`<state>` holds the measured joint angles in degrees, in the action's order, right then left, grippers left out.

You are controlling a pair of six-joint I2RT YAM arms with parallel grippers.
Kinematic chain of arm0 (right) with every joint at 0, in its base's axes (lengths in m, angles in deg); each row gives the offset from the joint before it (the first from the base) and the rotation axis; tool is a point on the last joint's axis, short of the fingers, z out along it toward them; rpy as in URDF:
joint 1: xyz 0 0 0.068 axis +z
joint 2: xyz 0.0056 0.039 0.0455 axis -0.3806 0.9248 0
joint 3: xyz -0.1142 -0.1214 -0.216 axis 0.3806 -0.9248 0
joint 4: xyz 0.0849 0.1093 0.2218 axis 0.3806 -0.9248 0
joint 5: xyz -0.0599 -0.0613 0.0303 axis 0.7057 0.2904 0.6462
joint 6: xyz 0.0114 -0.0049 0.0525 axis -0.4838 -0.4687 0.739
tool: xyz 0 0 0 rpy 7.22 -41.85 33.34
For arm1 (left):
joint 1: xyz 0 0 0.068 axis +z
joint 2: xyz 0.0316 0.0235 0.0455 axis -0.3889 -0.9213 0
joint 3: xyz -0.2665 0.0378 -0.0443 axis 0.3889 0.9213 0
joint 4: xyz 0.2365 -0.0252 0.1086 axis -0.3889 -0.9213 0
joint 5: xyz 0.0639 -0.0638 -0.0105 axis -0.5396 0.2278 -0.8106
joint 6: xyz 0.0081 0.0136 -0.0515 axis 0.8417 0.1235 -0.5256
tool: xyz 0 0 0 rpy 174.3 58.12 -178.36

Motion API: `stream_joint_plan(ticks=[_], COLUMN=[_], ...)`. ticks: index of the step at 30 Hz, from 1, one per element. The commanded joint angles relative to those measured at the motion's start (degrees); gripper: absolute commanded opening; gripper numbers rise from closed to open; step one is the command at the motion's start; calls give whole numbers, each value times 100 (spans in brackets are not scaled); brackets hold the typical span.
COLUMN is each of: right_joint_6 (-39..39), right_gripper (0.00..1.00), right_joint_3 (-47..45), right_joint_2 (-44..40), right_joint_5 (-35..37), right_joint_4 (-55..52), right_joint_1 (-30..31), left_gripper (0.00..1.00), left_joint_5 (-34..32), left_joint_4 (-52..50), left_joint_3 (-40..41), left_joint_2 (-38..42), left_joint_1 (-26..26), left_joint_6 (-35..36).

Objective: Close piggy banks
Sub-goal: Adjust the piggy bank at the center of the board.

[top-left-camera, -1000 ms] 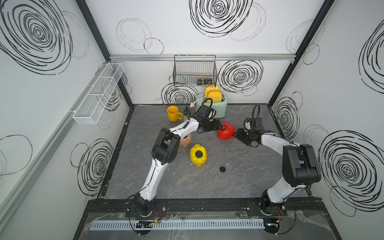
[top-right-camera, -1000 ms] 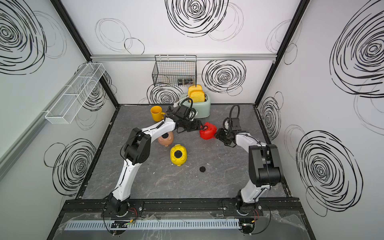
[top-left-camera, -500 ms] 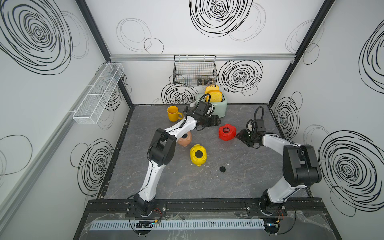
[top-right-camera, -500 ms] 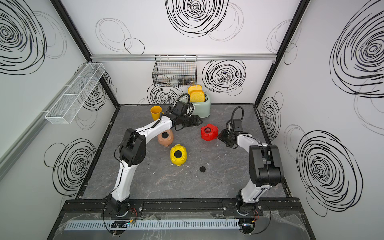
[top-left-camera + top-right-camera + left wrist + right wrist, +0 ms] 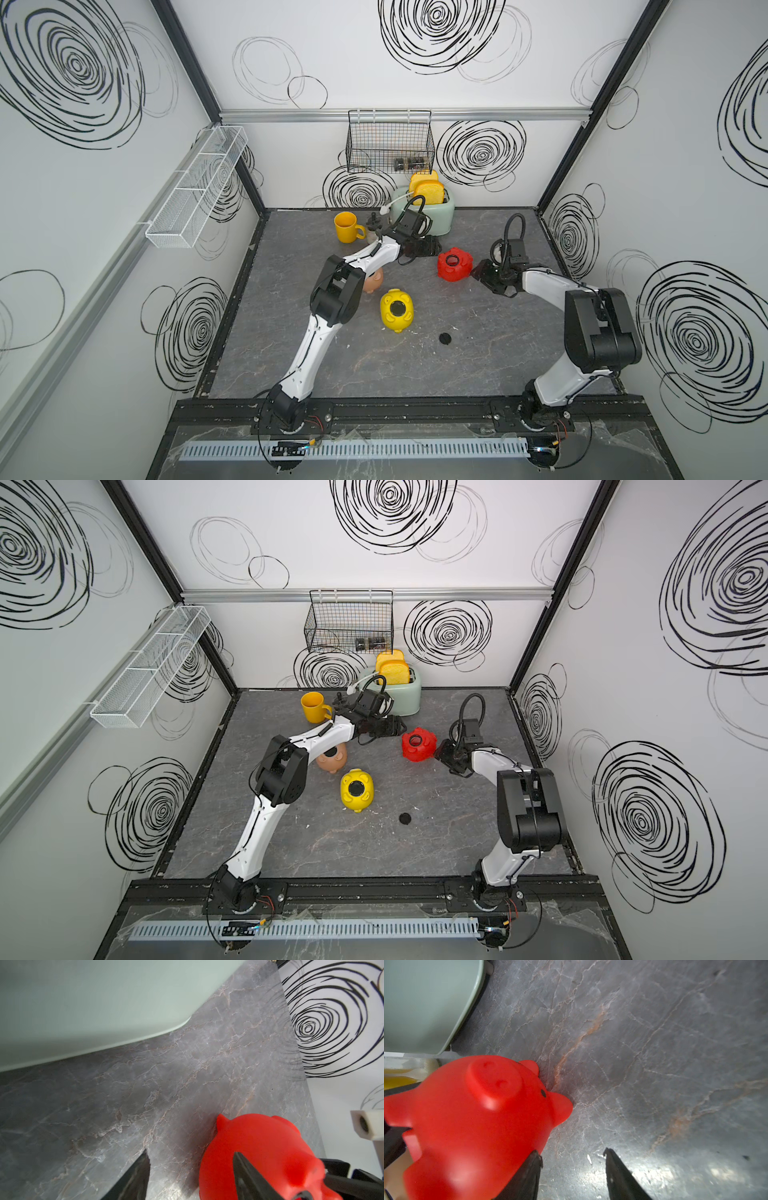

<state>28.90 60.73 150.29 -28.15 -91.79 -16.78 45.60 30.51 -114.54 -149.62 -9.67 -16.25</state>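
Resting belly-up: red piggy bank (image 5: 455, 267) | likely light, slick, hollow | pinch across flanks | left gripper (image 5: 432, 248), right gripper (image 5: 481, 271) gaping, empty.

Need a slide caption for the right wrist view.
Upside-down red piggy bank beside the open right pincer on the grey marbled table.

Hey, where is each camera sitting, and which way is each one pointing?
Top views: high over the robot's side of the table, facing down toward the back wall; left arm and right arm show whole.
Left wrist: on the left arm, facing along the open left gripper at toaster and red piggy bank; two black fingertips show.
Right wrist: on the right arm, facing along the open right gripper at the red piggy bank's snout; two fingertips show.
Shared: every view shows the red piggy bank and toaster.
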Motion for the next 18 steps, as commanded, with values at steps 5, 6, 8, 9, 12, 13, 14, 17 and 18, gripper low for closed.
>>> stream_joint_plan(ticks=[5,6,8,9,12,13,14,17,18], right_joint_6=[-1,-24,-54,-70,-80,-97,-112,-163,-174], right_gripper=[53,53,53,53,53,53,53,52,52], right_joint_3=[378,407,478,504,569,595,620,662,675], right_joint_2=[276,308,385,408,476,503,519,541,544], right_joint_5=[57,45,-2,-24,-100,-131,-156,-203,-222], right_joint_4=[-62,-72,-86,-87,-84,-92,-103,-97,-102], right_joint_1=[57,57,59,52,66,78,74,100,114], left_gripper=[66,66,67,67,67,67,67,67,67], left_joint_5=[140,134,82,86,104,80,71,82,84], left_joint_4=[60,62,67,103,57,22,46,141,183], left_joint_3=[-55,11,203,318,489,544,622,915,1005], left_joint_2=[-35,13,144,204,313,345,408,583,642], left_joint_1=[-187,-197,-190,-185,-163,-163,-163,-166,-163], left_joint_6=[112,128,101,81,68,73,77,69,60])
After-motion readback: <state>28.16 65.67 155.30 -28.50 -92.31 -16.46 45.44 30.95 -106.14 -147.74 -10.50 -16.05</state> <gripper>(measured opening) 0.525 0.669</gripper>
